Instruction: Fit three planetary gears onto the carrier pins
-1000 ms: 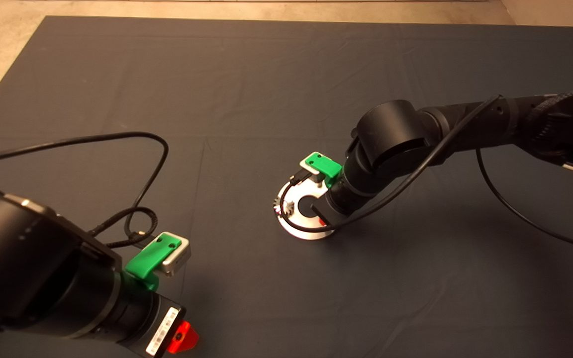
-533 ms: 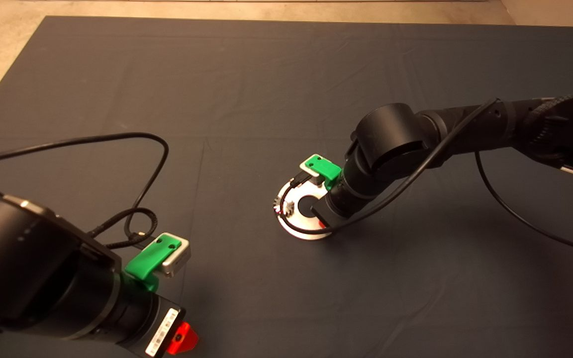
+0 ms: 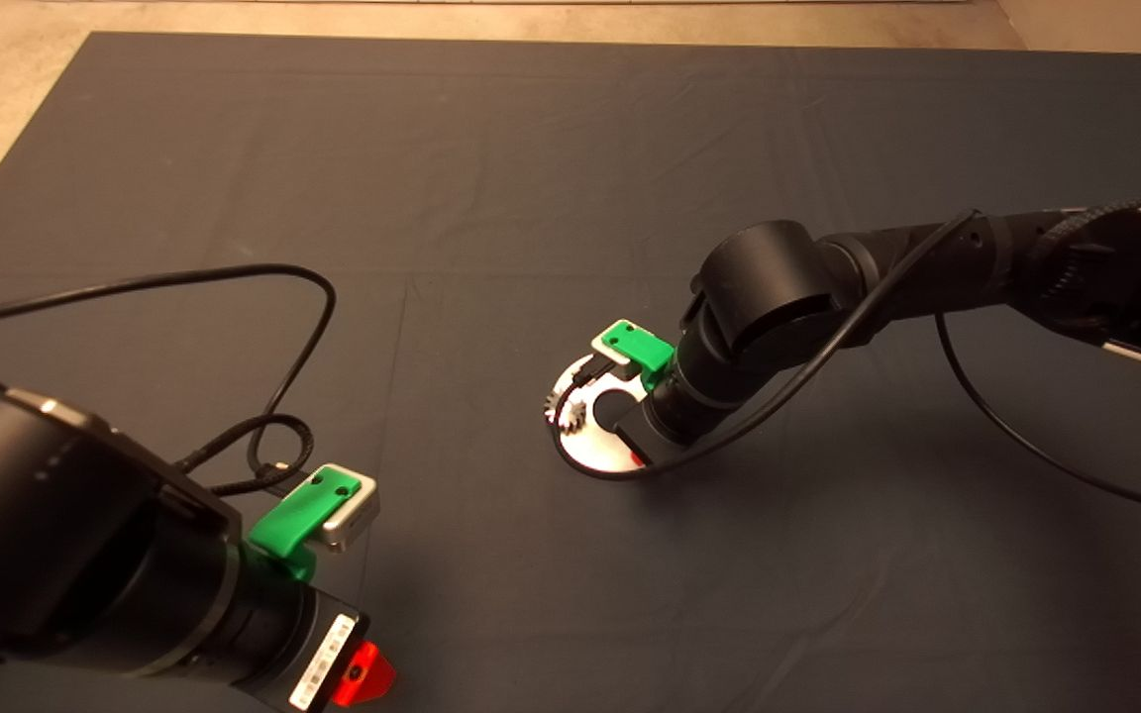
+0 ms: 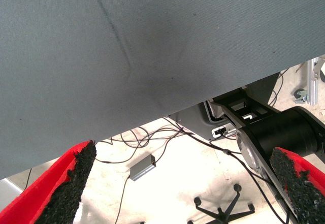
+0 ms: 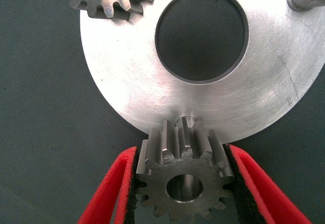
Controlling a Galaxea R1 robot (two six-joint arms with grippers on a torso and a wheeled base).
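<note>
Over the dark mat (image 3: 491, 198), the right gripper's (image 5: 183, 203) fingers (image 5: 114, 193) clasp a planetary gear (image 5: 184, 181) between them.

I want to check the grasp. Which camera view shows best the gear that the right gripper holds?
The right wrist view: the held gear is at its bottom centre, clamped between the right gripper fingers near a carrier pin. In the head view the arm hides this gear. The left wrist view shows no gear.

A robotics lab or workshop: a dark mat (image 3: 491, 158) covers the table, cables (image 4: 152, 137) trail over a pale floor (image 4: 172, 183), and an office chair base (image 4: 223, 211) stands beside a small grey box (image 4: 142, 166).
</note>
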